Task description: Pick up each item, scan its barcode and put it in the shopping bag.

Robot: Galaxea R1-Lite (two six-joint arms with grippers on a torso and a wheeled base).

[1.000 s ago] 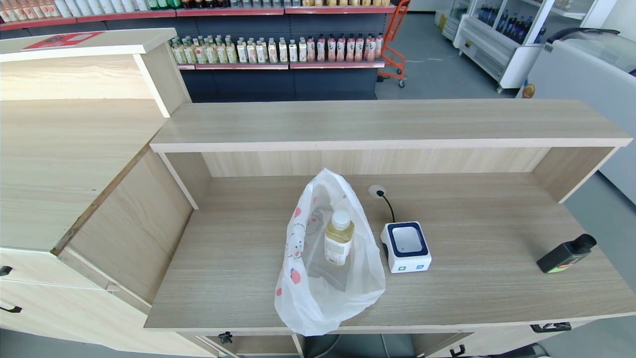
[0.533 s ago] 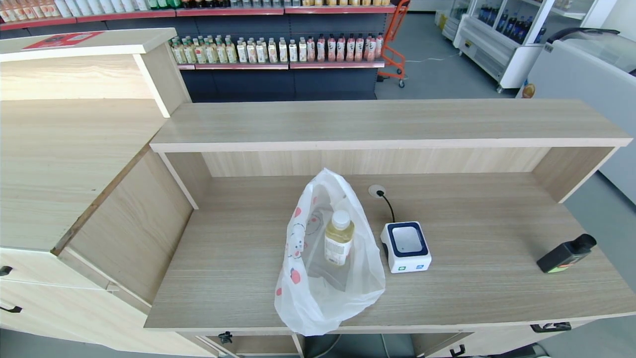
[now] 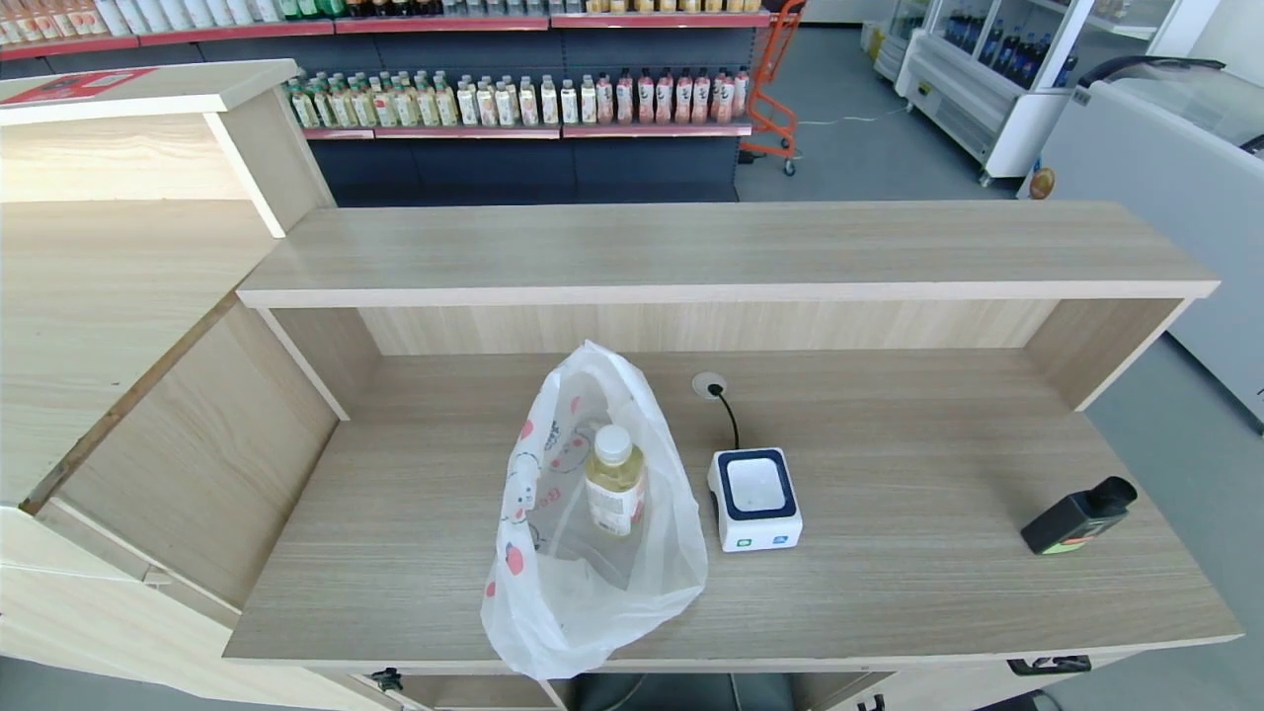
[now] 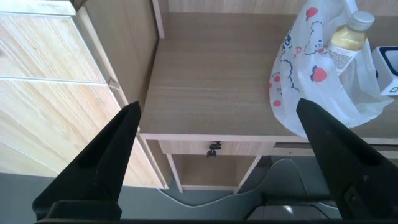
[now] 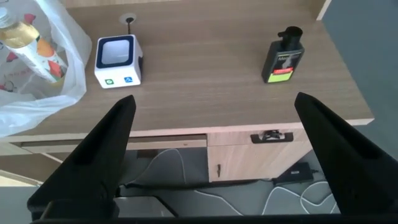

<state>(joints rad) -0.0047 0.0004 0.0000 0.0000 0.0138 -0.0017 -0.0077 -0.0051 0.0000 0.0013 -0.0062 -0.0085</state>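
Bright, even overhead light, shaded band beneath the upper shelf [image 3: 731, 247] of the pale wooden counter [image 3: 938, 592], white glare on the window of the white-and-blue square scanner [image 3: 755, 499], mild sheen on the translucent white plastic shopping bag [image 3: 632, 583], counter edges bowed toward head-view borders

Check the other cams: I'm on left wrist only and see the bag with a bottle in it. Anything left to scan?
Observer: Yes, a black bottle stands at the right end of the counter, outside the bag.
Operator: Where's it relative to the scanner?
Observer: The scanner stands between the bag and the black bottle, close beside the bag, with nothing on it.
Operator: Right arm free?
Observer: The right pincer is open and empty, short of the counter's front edge.
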